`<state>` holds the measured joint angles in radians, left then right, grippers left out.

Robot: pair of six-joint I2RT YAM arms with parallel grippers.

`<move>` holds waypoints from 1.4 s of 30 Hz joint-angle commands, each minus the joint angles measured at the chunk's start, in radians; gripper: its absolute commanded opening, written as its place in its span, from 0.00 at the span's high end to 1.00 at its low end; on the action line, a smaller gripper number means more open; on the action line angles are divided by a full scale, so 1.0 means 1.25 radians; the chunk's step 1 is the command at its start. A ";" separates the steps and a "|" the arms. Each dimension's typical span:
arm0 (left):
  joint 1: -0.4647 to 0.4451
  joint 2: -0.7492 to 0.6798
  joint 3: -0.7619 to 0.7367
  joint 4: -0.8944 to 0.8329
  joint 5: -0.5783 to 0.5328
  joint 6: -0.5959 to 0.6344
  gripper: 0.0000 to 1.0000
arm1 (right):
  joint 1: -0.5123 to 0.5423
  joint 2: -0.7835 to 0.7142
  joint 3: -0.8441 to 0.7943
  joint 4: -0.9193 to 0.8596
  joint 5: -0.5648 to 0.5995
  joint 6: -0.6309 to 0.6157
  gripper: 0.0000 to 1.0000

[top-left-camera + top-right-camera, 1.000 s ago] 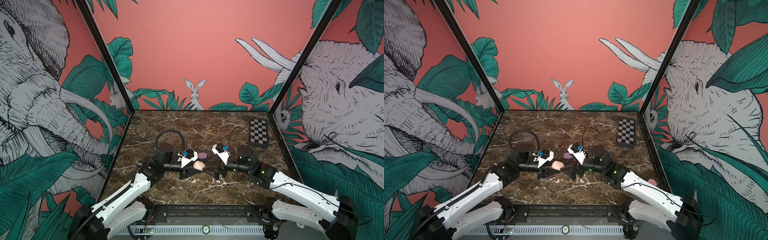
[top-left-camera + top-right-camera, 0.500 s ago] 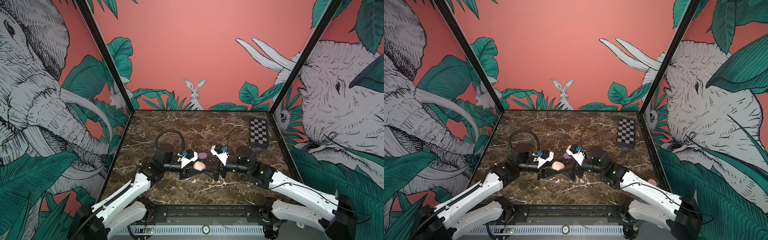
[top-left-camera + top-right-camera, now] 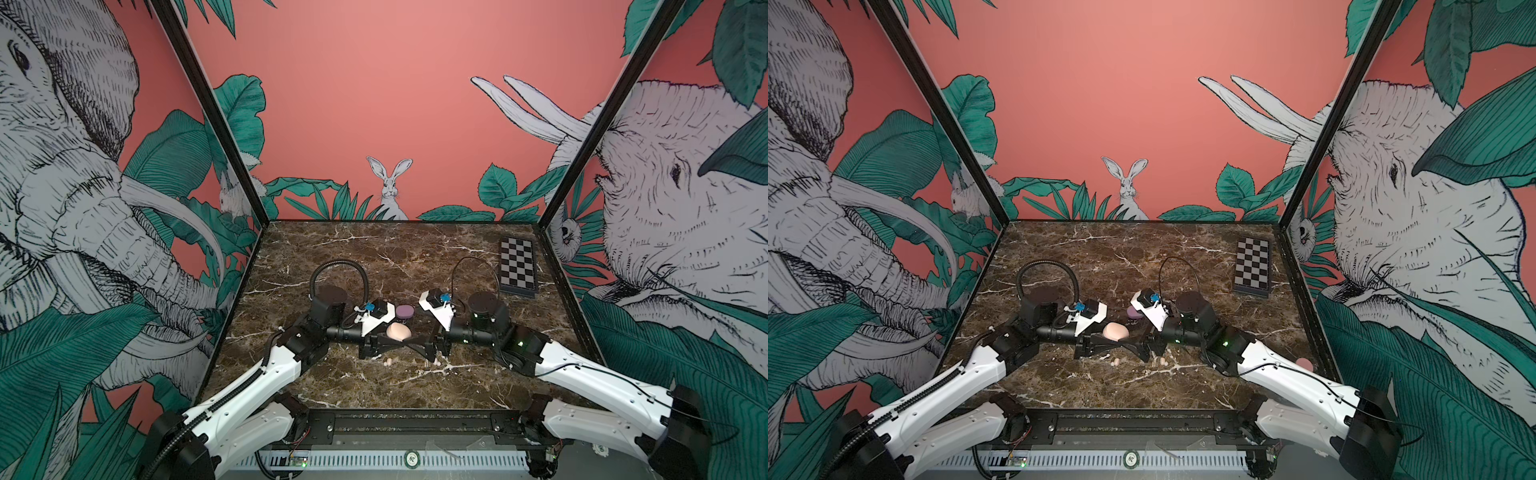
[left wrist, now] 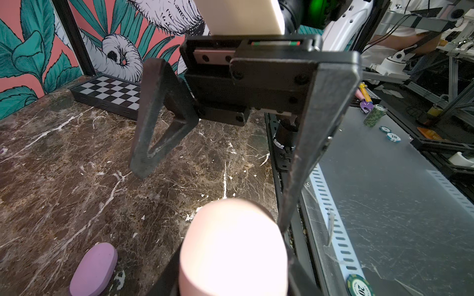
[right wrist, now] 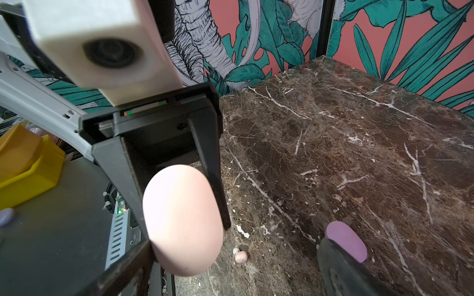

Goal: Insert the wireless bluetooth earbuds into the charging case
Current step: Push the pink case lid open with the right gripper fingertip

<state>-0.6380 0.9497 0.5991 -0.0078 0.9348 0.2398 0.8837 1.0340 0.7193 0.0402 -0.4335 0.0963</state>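
A peach pebble-shaped charging case [image 3: 398,331] [image 3: 1115,331] is held above the marble, with my left gripper [image 3: 397,337] shut on it. It fills the bottom middle of the left wrist view [image 4: 233,251]. My right gripper [image 3: 415,347] [image 5: 230,276] faces it tip to tip, open and holding nothing, one of its fingers [image 4: 320,141] close beside the case [image 5: 182,220]. A small peach earbud [image 5: 241,256] [image 3: 389,362] lies on the marble below the grippers. Another pale earbud [image 3: 436,362] [image 3: 1163,362] lies to its right. A closed lilac case [image 3: 404,311] [image 4: 93,269] [image 5: 346,241] lies just behind them.
A small chequered board [image 3: 517,268] [image 4: 110,92] lies at the back right by the wall. Printed walls close in the marble table [image 3: 374,257] on three sides. Past its front edge runs a black rail [image 3: 415,424], with poker chips [image 4: 375,116] beyond.
My right gripper has edged slightly left toward the held peach case. The left gripper and the case have barely moved.
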 commanded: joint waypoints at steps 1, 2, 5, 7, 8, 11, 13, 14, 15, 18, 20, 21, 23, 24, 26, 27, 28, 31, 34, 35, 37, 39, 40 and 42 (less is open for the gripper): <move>-0.002 -0.005 -0.014 0.017 0.028 0.012 1.00 | 0.005 -0.003 0.007 0.021 0.030 -0.011 0.02; -0.002 -0.005 -0.013 0.017 0.027 0.013 1.00 | 0.005 -0.005 0.007 0.025 0.032 -0.010 0.02; -0.002 -0.005 -0.013 0.016 0.028 0.016 1.00 | 0.005 -0.008 0.008 0.026 0.043 -0.008 0.02; -0.003 -0.002 -0.013 0.016 0.030 0.016 1.00 | 0.005 -0.013 0.007 0.029 0.052 -0.007 0.02; -0.003 -0.001 -0.013 0.016 0.032 0.016 1.00 | 0.005 -0.015 0.007 0.031 0.059 -0.006 0.02; -0.004 0.000 -0.013 0.016 0.033 0.016 1.00 | 0.005 -0.023 0.007 0.029 0.093 -0.002 0.02; -0.004 -0.001 -0.013 0.016 0.033 0.016 1.00 | 0.004 -0.026 0.003 0.029 0.115 -0.001 0.02; -0.005 0.000 -0.013 0.016 0.034 0.016 1.00 | 0.004 -0.028 0.004 0.029 0.120 0.001 0.02; -0.005 0.000 -0.012 0.016 0.033 0.016 1.00 | 0.004 -0.029 0.003 0.031 0.122 0.004 0.02; -0.005 0.000 -0.013 0.015 0.034 0.016 1.00 | 0.004 -0.032 0.004 0.036 0.123 0.011 0.02; -0.006 -0.001 -0.013 0.015 0.035 0.016 1.00 | 0.004 -0.035 0.005 0.041 0.131 0.012 0.02; -0.006 0.000 -0.013 0.014 0.035 0.016 1.00 | 0.004 -0.036 0.006 0.041 0.136 0.013 0.02; -0.006 -0.002 -0.013 0.015 0.035 0.016 1.00 | 0.004 -0.038 0.010 0.040 0.143 0.013 0.02; -0.006 -0.002 -0.013 0.015 0.036 0.016 1.00 | 0.004 -0.038 0.010 0.041 0.144 0.013 0.02; -0.006 -0.002 -0.014 0.014 0.035 0.017 1.00 | 0.004 -0.038 0.012 0.042 0.144 0.014 0.02; -0.006 -0.003 -0.013 0.013 0.036 0.017 1.00 | 0.004 -0.038 0.013 0.041 0.144 0.015 0.02; -0.006 -0.004 -0.013 0.012 0.037 0.017 1.00 | 0.004 -0.038 0.014 0.039 0.146 0.016 0.02; -0.007 -0.003 -0.013 0.011 0.037 0.016 1.00 | 0.004 -0.038 0.022 0.032 0.144 0.017 0.02; -0.007 -0.002 -0.013 0.010 0.036 0.018 1.00 | 0.004 -0.039 0.022 0.028 0.142 0.018 0.02; -0.007 -0.001 -0.013 0.009 0.037 0.020 1.00 | 0.004 -0.041 0.023 0.026 0.143 0.019 0.02; -0.009 -0.002 -0.013 0.006 0.036 0.020 1.00 | 0.004 -0.044 0.023 0.024 0.149 0.017 0.02; -0.009 -0.002 -0.012 0.005 0.037 0.022 1.00 | 0.004 -0.046 0.023 0.024 0.151 0.017 0.02; -0.010 -0.002 -0.013 0.005 0.036 0.022 1.00 | 0.004 -0.047 0.023 0.022 0.152 0.016 0.02; -0.010 -0.003 -0.013 0.004 0.036 0.024 1.00 | 0.004 -0.047 0.025 0.021 0.154 0.017 0.02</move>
<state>-0.6380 0.9554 0.5915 -0.0025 0.9199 0.2462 0.8902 0.9825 0.7200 0.0368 -0.2966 0.1051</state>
